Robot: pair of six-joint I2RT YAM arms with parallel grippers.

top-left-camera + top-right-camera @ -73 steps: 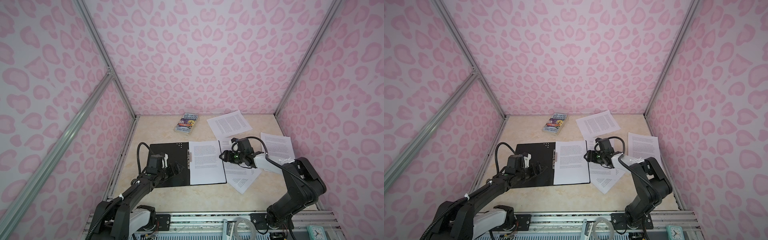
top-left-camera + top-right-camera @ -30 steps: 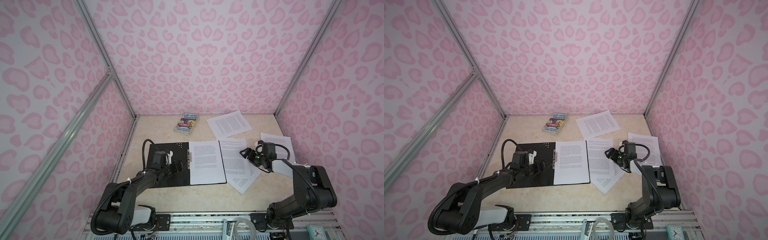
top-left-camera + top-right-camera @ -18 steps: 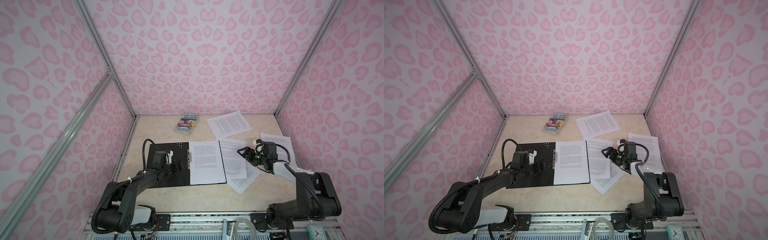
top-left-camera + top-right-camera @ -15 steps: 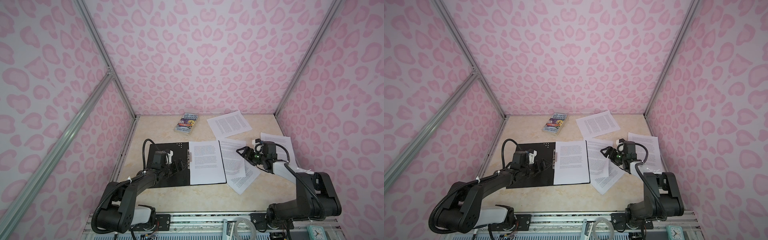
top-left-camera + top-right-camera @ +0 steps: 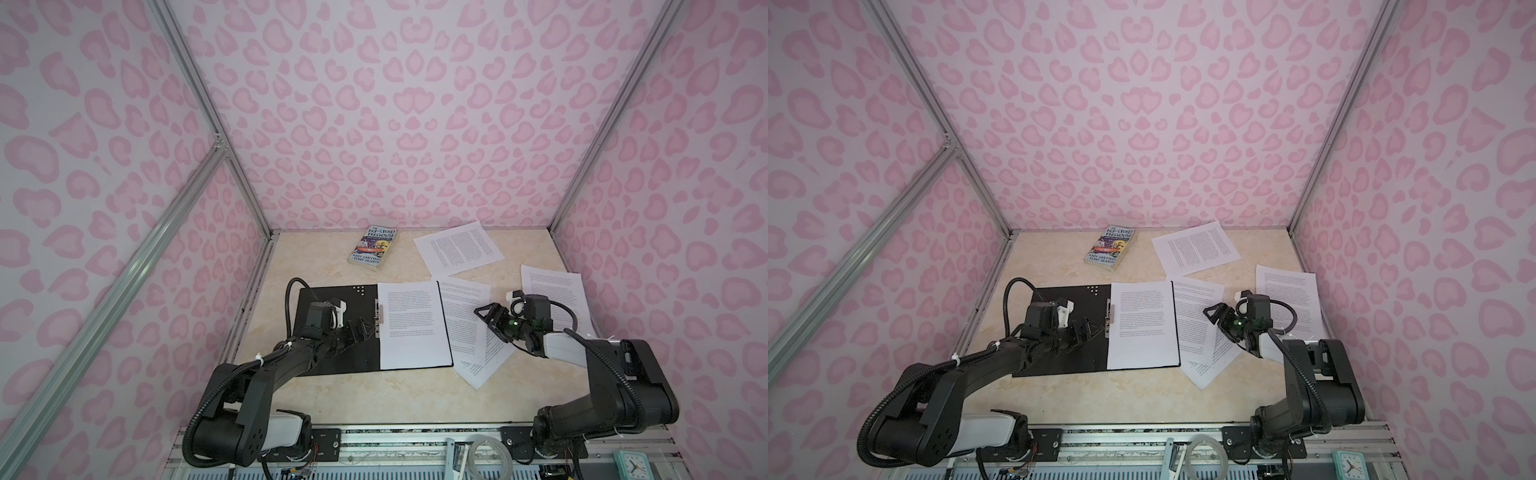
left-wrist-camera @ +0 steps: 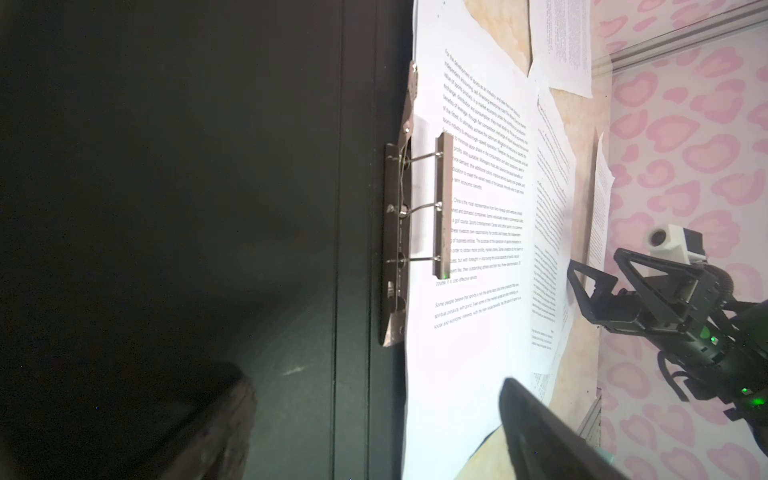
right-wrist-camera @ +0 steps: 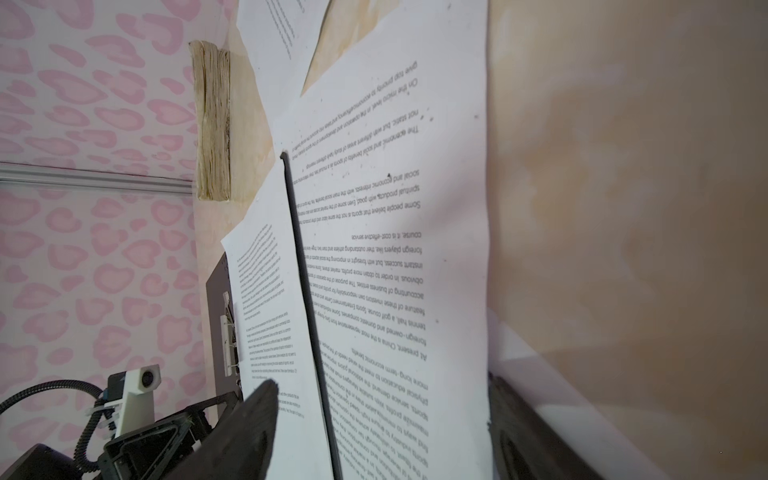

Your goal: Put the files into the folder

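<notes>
The bench (image 5: 415,399) carries much the same spread as a moment ago. The folder (image 5: 365,361) lies open and flat, black inside up, with one sheet (image 5: 413,328) on its right half. The rest of the files lie loose to its right: a neighbouring sheet (image 5: 461,307) touching the folder's edge, more fanned beneath that, one further right and one at the back.

The change is in the right arm. It drew off to the right over the neighbouring sheet and is now near its right edge. The right gripper (image 5: 486,319) is low above the paper, jaws apart, holding nothing. The left gripper (image 5: 363,326) stays over the folder's black half near the metal clip (image 6: 441,208), jaws wide apart.

So only one sheet is filed. I judge the neighbouring sheet comes next, and flat paper offers little to pinch.
</notes>
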